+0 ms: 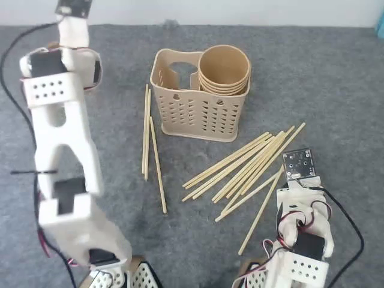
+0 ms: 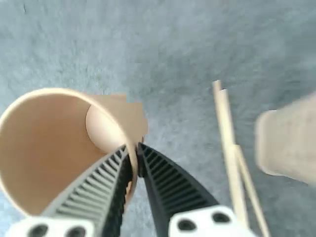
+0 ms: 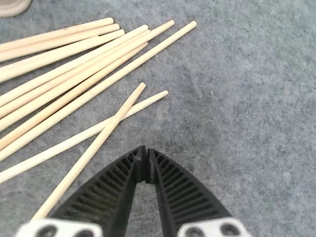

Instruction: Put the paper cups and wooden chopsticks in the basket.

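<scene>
left gripper [image 2: 134,153] is clamped on the rim of a paper cup [image 2: 44,143] near the basket [image 1: 195,114], so I'd lift it clear of the wall and center it over the stacked cups [image 1: 224,71] before letting go

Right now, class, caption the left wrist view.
Black left gripper clamps rim of tan paper cup, pale wooden chopsticks nearby on grey cloth.

Beige plastic basket [image 1: 195,114], patterned with rows of slots, holds tan paper cups [image 1: 224,69]; beside it, pale wooden chopsticks [image 1: 246,161] on grey felt [image 1: 336,78].
</scene>
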You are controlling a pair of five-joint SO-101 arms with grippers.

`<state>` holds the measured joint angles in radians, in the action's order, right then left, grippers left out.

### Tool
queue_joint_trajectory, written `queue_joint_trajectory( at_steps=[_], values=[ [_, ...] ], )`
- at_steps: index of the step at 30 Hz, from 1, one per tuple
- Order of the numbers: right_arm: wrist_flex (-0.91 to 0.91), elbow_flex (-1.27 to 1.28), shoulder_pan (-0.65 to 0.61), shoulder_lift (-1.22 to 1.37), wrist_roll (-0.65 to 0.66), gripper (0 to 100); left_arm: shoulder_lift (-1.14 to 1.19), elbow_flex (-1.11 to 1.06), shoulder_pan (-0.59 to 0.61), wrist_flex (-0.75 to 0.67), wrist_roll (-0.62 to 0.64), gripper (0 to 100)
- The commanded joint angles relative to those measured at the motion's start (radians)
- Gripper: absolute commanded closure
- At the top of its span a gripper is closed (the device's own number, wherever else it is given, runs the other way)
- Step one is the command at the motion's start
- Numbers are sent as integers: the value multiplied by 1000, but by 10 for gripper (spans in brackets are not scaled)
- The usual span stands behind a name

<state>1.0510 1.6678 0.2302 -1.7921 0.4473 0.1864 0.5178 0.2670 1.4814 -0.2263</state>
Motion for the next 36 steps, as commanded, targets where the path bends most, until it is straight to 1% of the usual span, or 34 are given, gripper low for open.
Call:
queue_joint_trajectory(
  at_steps=[1,4,9,11,13,15,21,23,27,31,36],
  values=[
    [-13,17,-8,-18,12,990,-244,41,-83,48,-11,987],
    [-13,17,-8,-18,12,990,-387,41,-170,69,-11,987],
    [-13,17,-8,-18,12,990,-575,39,-384,61,-11,987],
    [-13,17,-8,-18,12,990,-605,41,-471,21,-3,987],
    [-13,17,-8,-18,12,990,-611,41,-523,-34,-2,987],
    [-13,17,-8,-18,12,990,-608,39,-551,-58,-2,987],
    [-13,17,-8,-18,12,990,-526,42,-615,-63,2,987],
    [-13,17,-8,-18,12,990,-485,42,-635,-91,34,987],
    [-15,17,-10,-18,12,990,-419,42,-664,-158,97,987],
    [-15,17,-10,-18,14,990,-361,39,-694,-167,103,987],
    [-15,17,-10,-18,14,990,-285,41,-697,-193,103,987]
  ],
)
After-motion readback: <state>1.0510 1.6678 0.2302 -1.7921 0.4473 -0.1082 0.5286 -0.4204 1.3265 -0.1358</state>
